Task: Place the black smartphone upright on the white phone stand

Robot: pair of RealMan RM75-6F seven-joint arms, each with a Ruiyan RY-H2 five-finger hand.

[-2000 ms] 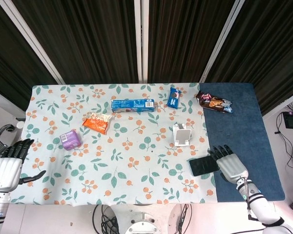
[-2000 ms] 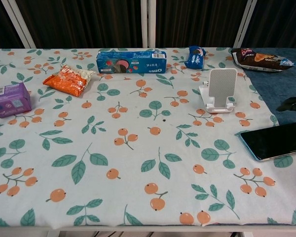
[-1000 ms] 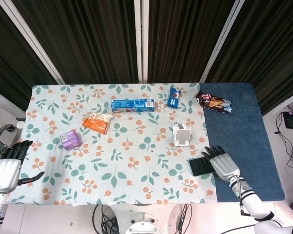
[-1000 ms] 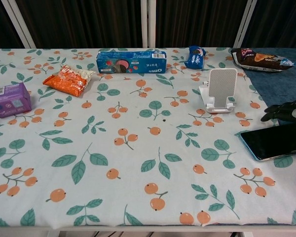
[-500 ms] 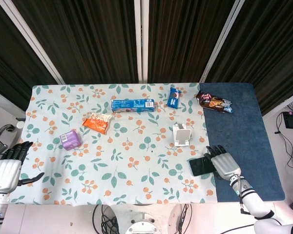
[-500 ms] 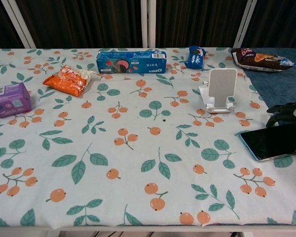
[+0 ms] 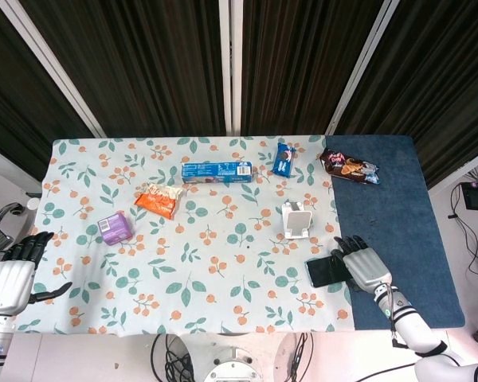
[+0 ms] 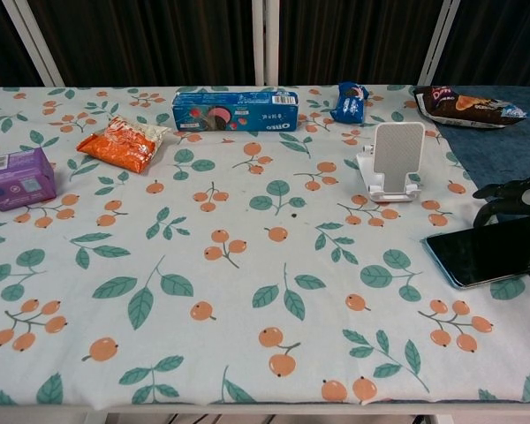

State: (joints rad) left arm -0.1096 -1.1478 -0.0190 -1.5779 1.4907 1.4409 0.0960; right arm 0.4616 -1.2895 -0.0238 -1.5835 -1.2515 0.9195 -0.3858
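Observation:
The black smartphone (image 7: 324, 271) (image 8: 484, 252) lies flat, screen up, at the seam between the floral cloth and the blue mat. My right hand (image 7: 363, 267) (image 8: 515, 194) lies over its right end, fingers apart and curling past the phone's far edge; whether the phone is held does not show. The white phone stand (image 7: 297, 220) (image 8: 395, 160) is upright and bare, just beyond the phone. Off the table's left front corner, my left hand (image 7: 12, 274) holds nothing, its fingers spread.
A blue Oreo box (image 7: 217, 171), a small blue packet (image 7: 284, 159), an orange snack bag (image 7: 158, 200) and a purple box (image 7: 114, 228) lie on the floral cloth (image 7: 223, 270). A dark cookie bag (image 7: 348, 166) sits on the blue mat (image 7: 398, 231).
My right hand moved left from the blue mat onto the phone's right end. The phone has slid slightly to the left. The left hand stayed put.

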